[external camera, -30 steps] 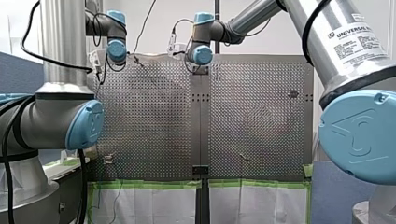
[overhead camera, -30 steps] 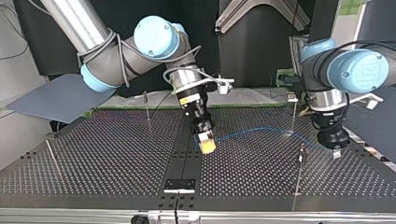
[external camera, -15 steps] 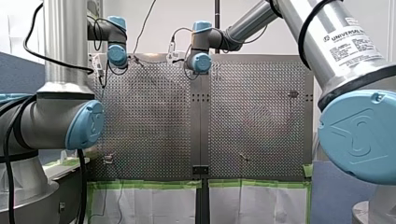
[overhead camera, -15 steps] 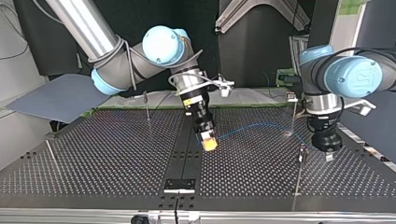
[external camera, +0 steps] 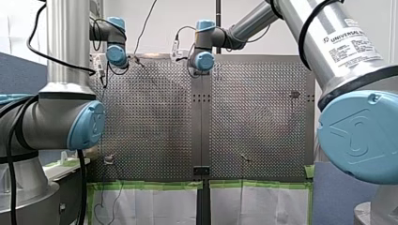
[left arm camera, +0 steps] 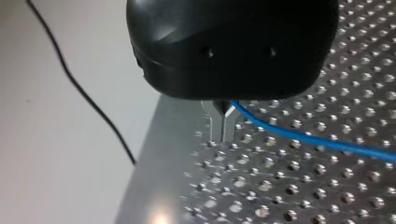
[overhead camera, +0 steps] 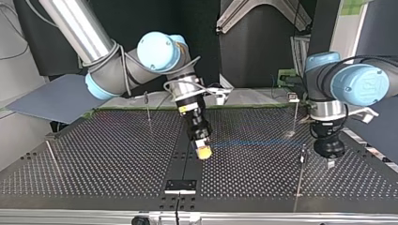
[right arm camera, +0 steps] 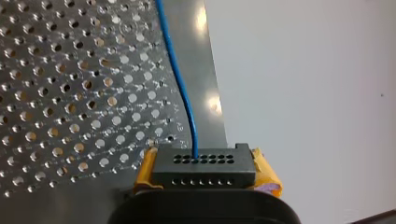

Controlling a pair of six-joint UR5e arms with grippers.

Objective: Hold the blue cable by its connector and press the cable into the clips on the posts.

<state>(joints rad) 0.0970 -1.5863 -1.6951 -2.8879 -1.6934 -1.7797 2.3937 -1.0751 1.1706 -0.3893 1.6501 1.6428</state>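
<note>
- Where the black connector [right arm camera: 204, 171] sits, we find our right gripper [overhead camera: 203, 151] clamped on it between yellow pads [right arm camera: 145, 171].
- Blue cable [left arm camera: 327, 143] runs nearly straight from it above the tabletop [overhead camera: 117, 154] to our left gripper [left arm camera: 222, 127], its metal fingers [left arm camera: 213, 126] closed on the cable.

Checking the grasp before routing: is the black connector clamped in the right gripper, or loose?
Clamped. In the right wrist view the connector sits between the yellow pads, blue cable running out ahead.
</note>
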